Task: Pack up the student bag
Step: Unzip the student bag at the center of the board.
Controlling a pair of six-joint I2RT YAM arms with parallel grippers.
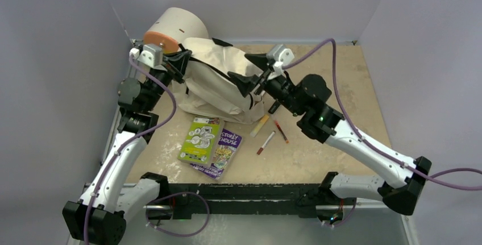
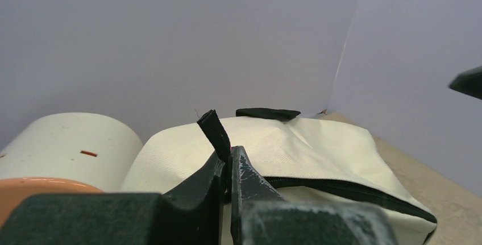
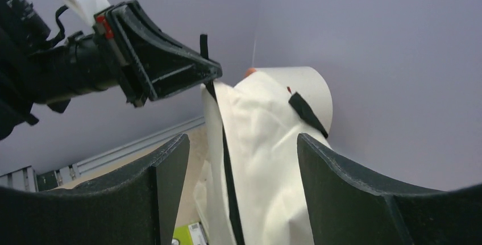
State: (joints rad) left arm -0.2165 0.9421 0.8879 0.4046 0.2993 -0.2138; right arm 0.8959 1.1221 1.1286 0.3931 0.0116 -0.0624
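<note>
- Two sets of jaws attend one large, soft cream fabric student bag point(image 1: 219, 83). It stands slumped at the upper centre of the overhead view on the beige stone-patterned counter point(image 1: 341, 86), with a cream-and-orange cylindrical drawer unit point(image 1: 179, 26) just behind it.
- The left jaws are clamped on a short black strap tab point(image 2: 215, 131) at the bag's top edge. This probably holds that edge up so the limp body cannot fold over.
- The right jaws stand wide apart and grip nothing. In the right wrist view, the raised cream fabric and its black zipper line point(image 3: 227, 171) sit in the gap, likely lined up so this arm can take the opposite side and spread the mouth.
- Whether the zipper is parted cannot be told.
- A glossy green paperback point(image 1: 200, 138) lies partly on top of a purple paperback point(image 1: 224, 153) at lower centre.
- A cream stick point(image 1: 260, 125), a red-and-white marker point(image 1: 265, 142) and a dark red pen point(image 1: 280, 131) lie just to their right.
- All five are outside the bag and near it, so packing looks barely begun.
</note>
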